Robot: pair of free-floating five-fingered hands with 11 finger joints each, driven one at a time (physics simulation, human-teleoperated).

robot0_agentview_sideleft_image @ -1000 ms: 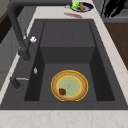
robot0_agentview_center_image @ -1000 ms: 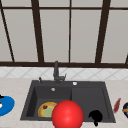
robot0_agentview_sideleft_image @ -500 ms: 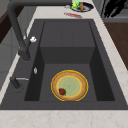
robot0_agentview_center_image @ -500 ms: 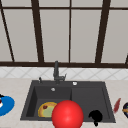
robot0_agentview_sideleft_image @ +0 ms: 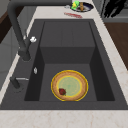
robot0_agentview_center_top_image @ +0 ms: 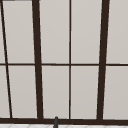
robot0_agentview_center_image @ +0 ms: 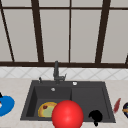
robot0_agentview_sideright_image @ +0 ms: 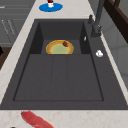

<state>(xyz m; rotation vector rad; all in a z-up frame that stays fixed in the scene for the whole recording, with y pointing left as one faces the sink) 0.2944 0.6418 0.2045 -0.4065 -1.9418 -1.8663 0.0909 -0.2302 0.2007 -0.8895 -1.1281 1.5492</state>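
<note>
A big red ball (robot0_agentview_center_image: 67, 115) fills the lower middle of the front view, close to the camera, and covers part of the sink's front rim. My right hand (robot0_agentview_center_image: 95, 116) floats just to its right, in front of the sink's front rim and apart from the ball, with nothing in it. In the left side view the same hand (robot0_agentview_sideleft_image: 113, 7) hangs at the far right end beyond the counter's front edge, fingers spread and fairly straight. A yellow-rimmed plate (robot0_agentview_sideleft_image: 69, 85) with a small dark red piece (robot0_agentview_sideleft_image: 62, 91) lies in the sink's left basin.
The dark sink (robot0_agentview_center_image: 87, 86) has a black tap (robot0_agentview_center_image: 56, 72) at its back. A blue plate (robot0_agentview_center_image: 5, 105) lies on the left counter. On the right counter are a red strip (robot0_agentview_center_image: 116, 105) and a dark dish (robot0_agentview_sideleft_image: 81, 6). A window (robot0_agentview_center_top_image: 70, 62) stands behind.
</note>
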